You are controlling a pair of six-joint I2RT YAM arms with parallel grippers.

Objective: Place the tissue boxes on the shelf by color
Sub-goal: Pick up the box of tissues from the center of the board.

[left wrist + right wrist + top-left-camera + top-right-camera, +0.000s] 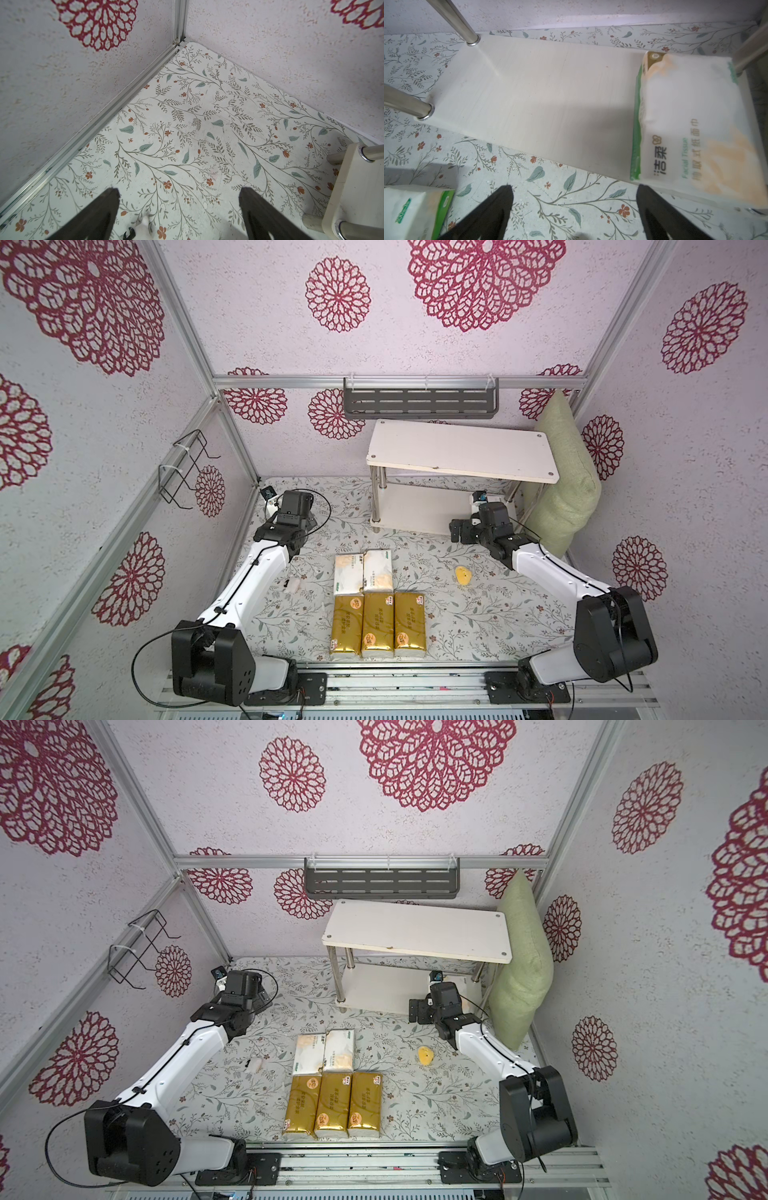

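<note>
Currently my right gripper (pixel 575 187) hangs spread and empty before the low white two-tier chrome-legged shelf (pixel 539 93). One soft white orange-patched tissue pack (pixel 691 124) lies at the lower board's end. My left gripper (pixel 179 189) is spread too, above the floral-print tabletop (pixel 187 124). Two more white packs (pixel 348 578) and three shiny gold packs (pixel 378 624) lie together on it.

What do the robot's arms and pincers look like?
The left arm and right arm have smooth white links with chunky black joints. Thin black cables loop along them. The left pincer and right pincer each have two dark pointed fingers.
</note>
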